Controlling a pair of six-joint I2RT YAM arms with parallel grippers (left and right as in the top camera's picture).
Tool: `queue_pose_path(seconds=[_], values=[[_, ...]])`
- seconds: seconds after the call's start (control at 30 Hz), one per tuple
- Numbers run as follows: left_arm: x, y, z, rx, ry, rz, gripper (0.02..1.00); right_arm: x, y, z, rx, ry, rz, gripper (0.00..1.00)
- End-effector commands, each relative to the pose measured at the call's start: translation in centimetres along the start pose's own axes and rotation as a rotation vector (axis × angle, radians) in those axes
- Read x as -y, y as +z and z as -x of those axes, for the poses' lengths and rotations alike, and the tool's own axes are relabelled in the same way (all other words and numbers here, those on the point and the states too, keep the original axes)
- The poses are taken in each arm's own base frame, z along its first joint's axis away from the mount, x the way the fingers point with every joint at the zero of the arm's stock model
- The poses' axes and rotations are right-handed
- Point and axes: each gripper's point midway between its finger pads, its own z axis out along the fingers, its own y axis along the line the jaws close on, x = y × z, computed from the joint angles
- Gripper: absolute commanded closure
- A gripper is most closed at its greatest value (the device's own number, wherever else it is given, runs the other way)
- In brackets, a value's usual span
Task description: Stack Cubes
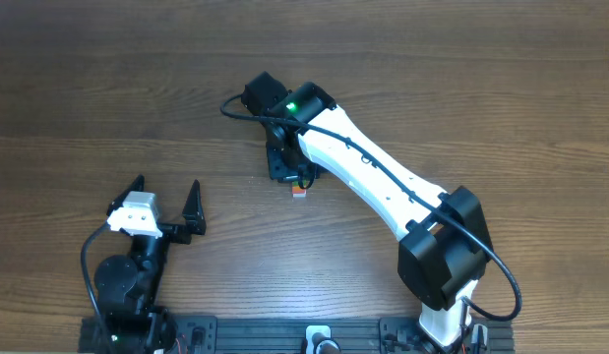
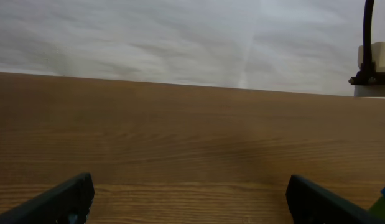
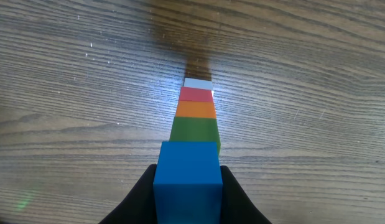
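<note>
A stack of cubes stands mid-table: a white cube [image 3: 198, 83] at the bottom, then a red cube [image 3: 196, 94], an orange cube [image 3: 196, 109] and a green cube [image 3: 194, 132]. A blue cube [image 3: 187, 171] sits on top of the green one, and my right gripper [image 3: 187, 193] is shut on its two sides. From above, the right gripper [image 1: 287, 162] covers most of the stack [image 1: 300, 191]. My left gripper [image 1: 166, 202] rests open near its base at the left, holding nothing, its fingers [image 2: 61, 199] spread wide.
The wooden table [image 1: 107, 88] is bare around the stack. The right arm [image 1: 383, 182] runs diagonally from the lower right to the centre. In the left wrist view part of the right arm [image 2: 372, 56] shows at the edge.
</note>
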Motion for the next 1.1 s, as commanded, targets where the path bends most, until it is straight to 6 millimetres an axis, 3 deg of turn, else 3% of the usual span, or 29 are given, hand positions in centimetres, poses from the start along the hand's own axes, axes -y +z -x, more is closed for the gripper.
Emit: queue_pose_path(seconds=[0.03,0.8,0.97,1.1], values=[[0.27,0.0,-0.15,0.001,0.015,-0.015,0.018,-0.12,0.61,-0.35,-0.018,0.005,-0.006,0.956],[0.27,0.0,-0.15,0.001,0.015,-0.015,0.018,0.07,0.6,-0.38,-0.018,0.001,-0.016,0.95],[0.27,0.0,-0.15,0.001,0.015,-0.015,0.018,0.11,0.6,-0.36,-0.016,0.001,-0.019,0.755],[0.27,0.0,-0.15,0.001,0.015,-0.015,0.02,0.11,0.6,-0.35,-0.016,0.001,-0.018,0.698]])
